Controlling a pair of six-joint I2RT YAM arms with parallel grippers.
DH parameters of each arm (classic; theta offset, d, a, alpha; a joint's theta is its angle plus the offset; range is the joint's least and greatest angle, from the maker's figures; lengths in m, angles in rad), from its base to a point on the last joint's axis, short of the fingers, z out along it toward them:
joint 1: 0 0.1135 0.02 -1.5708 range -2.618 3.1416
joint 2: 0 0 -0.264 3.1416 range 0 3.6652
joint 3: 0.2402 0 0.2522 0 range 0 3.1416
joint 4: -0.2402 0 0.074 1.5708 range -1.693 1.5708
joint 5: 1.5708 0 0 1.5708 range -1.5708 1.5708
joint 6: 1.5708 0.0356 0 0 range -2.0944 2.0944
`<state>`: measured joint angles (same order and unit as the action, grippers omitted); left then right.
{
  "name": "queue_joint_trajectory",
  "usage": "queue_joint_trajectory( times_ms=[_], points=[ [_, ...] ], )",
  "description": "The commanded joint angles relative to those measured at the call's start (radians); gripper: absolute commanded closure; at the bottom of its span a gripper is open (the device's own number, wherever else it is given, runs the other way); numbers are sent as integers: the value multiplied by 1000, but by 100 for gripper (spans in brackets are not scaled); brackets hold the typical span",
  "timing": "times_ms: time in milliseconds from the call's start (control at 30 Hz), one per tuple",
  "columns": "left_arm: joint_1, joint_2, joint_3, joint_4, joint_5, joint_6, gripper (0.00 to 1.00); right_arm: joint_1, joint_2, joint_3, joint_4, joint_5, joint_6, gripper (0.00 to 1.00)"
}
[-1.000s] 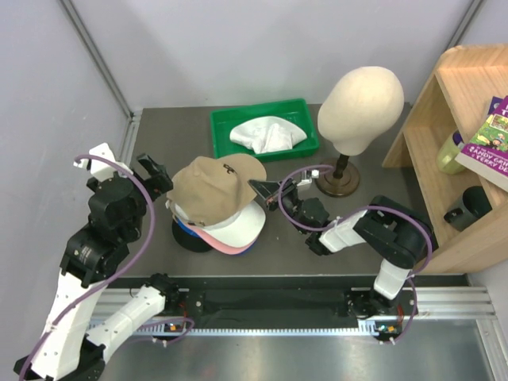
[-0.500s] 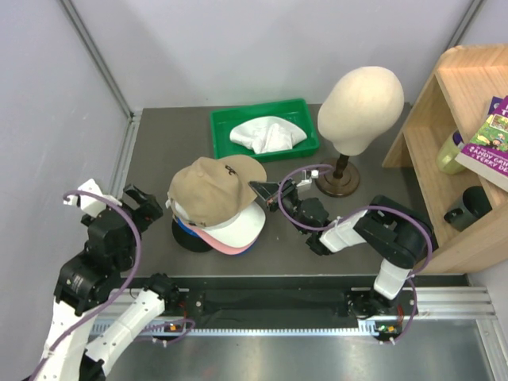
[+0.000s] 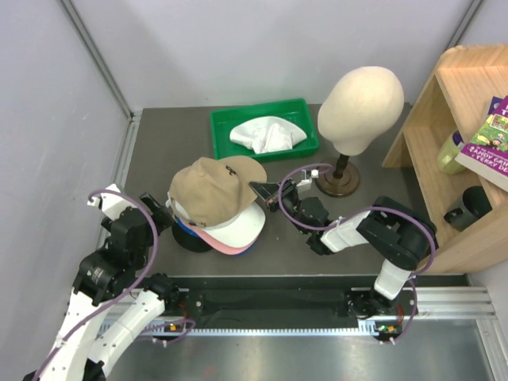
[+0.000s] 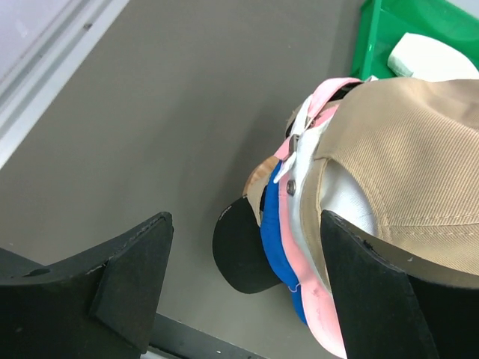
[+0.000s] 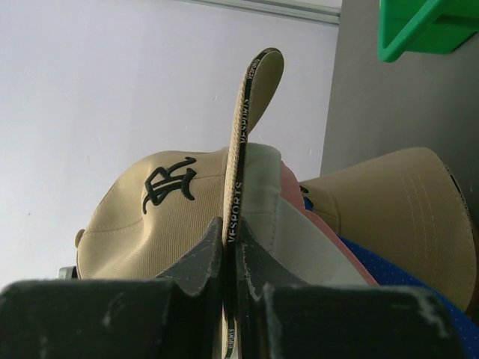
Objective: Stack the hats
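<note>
– Two arms, one change: left gripper (image 4: 247,224) has come down beside the pile (image 3: 230,232), jaws wide, empty.
– Right gripper (image 5: 230,247) pinches the brim of the tan cap (image 3: 213,187), which sits topmost. Stack looks nearly finished.

Left arm folded at 8 o'clock, left hand (image 3: 156,204) fingers spread, aimed 2 o'clock. Right arm low, reaching 10 o'clock, right hand (image 3: 267,190) clamped on khaki cap (image 3: 208,189) brim.

A green tray (image 3: 238,117) holding white cloth (image 3: 266,133) sits beside a cream mannequin head (image 3: 361,99) and wooden shelf (image 3: 432,111).
</note>
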<state>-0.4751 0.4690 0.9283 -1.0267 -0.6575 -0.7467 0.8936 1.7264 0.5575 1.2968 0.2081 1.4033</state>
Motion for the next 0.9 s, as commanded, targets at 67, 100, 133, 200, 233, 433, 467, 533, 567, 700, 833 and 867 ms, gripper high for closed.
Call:
queue_joint_trajectory(
  times_ms=[67,100,133,200,233,433,467,533,567,700,833,867],
  points=[
    [-2,-12,-62,108,-7,-29,17,-5,-27,-13,-110,-22,-70,100],
    [0,-10,-80,117,-17,-29,18,-5,-28,-13,-108,-22,-69,100],
    [-2,-7,-91,128,-25,-29,18,-5,-31,-13,-108,-24,-69,100],
    [-2,-4,-121,170,-46,-25,18,-4,-34,-14,-110,-26,-69,100],
    [-2,0,-129,187,-48,-22,18,-2,-34,-14,-110,-26,-69,100],
    [0,42,-169,293,-42,-5,17,-4,-48,-25,-119,-30,-66,100],
    [-2,45,-174,306,-42,3,16,-2,-50,-25,-120,-32,-67,100],
    [-2,43,-192,318,-50,6,16,-4,-50,-25,-123,-35,-69,100],
    [-2,43,-200,313,-68,-8,18,-2,-51,-25,-125,-38,-67,100],
    [0,52,-215,252,-77,-69,24,-4,-50,-21,-137,-42,-66,100],
    [0,48,-255,203,-59,-163,28,-4,-56,2,-253,-45,-44,100],
    [0,45,-273,197,-50,-186,28,-2,-57,7,-307,-45,-44,100]
  ],
)
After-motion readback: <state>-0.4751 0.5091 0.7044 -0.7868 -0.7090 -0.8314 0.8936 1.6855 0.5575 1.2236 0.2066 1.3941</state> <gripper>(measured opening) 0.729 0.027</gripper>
